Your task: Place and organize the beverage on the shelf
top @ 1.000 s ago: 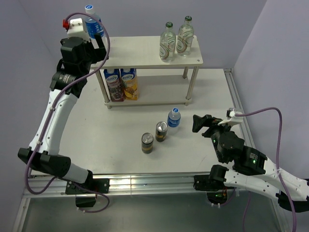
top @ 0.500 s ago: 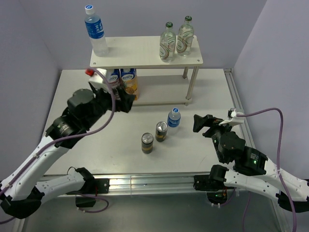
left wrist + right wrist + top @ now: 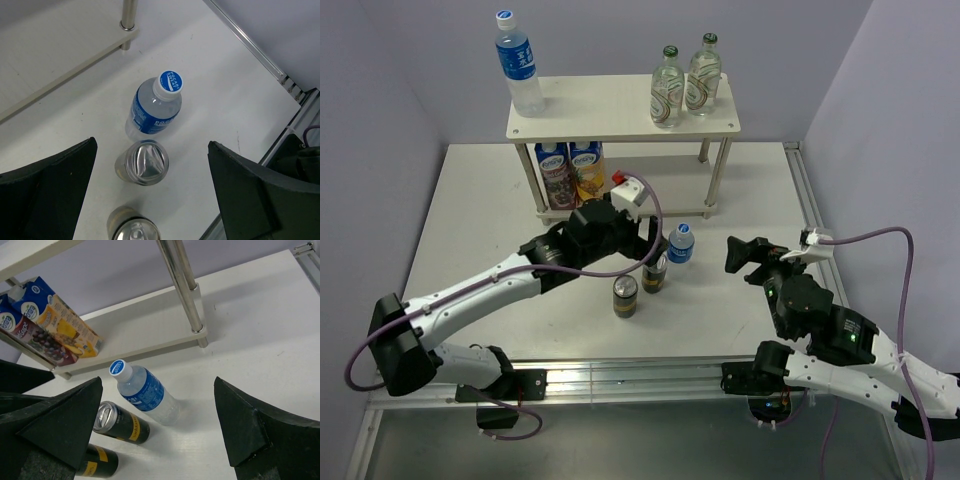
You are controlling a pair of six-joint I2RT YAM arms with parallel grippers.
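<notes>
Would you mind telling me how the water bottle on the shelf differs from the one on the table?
The shelf bottle stands at the left end of the top board; the table bottle stands on the table in front of the shelf. The table bottle has a can beside it and the open left gripper close by; the shelf bottle stands alone. Both are upright, blue-capped and blue-labelled.

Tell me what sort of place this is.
Probably a robotics lab test cell, not a shop: a white table boxed in by plain lilac walls, a left arm and right arm bolted at its near edge, and a small shelf staged with glass bottles.
</notes>
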